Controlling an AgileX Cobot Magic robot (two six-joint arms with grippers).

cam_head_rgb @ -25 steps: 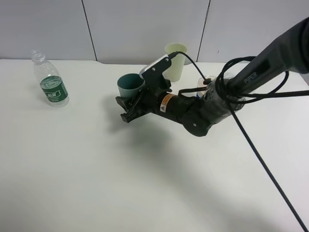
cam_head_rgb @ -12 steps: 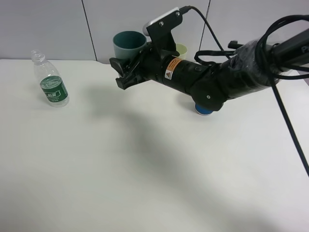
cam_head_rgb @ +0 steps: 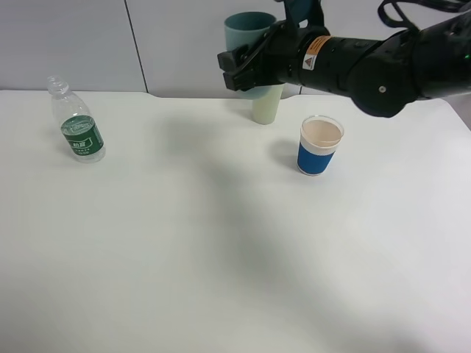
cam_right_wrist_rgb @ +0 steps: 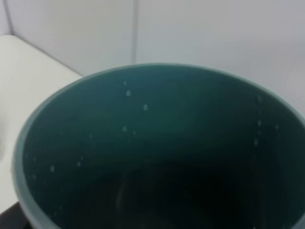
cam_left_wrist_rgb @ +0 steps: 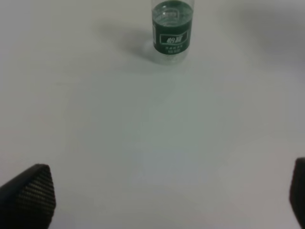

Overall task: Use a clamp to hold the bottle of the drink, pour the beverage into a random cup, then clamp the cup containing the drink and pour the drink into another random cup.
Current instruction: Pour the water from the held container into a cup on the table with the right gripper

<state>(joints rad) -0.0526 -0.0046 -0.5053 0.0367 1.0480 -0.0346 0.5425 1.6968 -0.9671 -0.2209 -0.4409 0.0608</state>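
Note:
My right gripper (cam_head_rgb: 241, 70) is shut on a teal cup (cam_head_rgb: 250, 33) and holds it upright, high above the table's back edge. In the right wrist view the teal cup (cam_right_wrist_rgb: 157, 152) fills the frame, with droplets on its inner wall. A pale green cup (cam_head_rgb: 266, 104) stands right below and behind it. A blue cup with a white band (cam_head_rgb: 321, 145) stands to the right. The clear bottle with a green label (cam_head_rgb: 78, 126) stands uncapped at the far left and also shows in the left wrist view (cam_left_wrist_rgb: 172, 29). My left gripper (cam_left_wrist_rgb: 162, 198) is open and empty, well short of the bottle.
The white table (cam_head_rgb: 206, 250) meets a grey panelled wall (cam_head_rgb: 176, 37) at the back. The right arm (cam_head_rgb: 383, 62) with its black cables reaches in from the upper right, above the blue cup.
My right gripper has lifted the teal cup off the table and carried it up and to the right, from the table's middle to above the pale green cup. The bottle has not moved.

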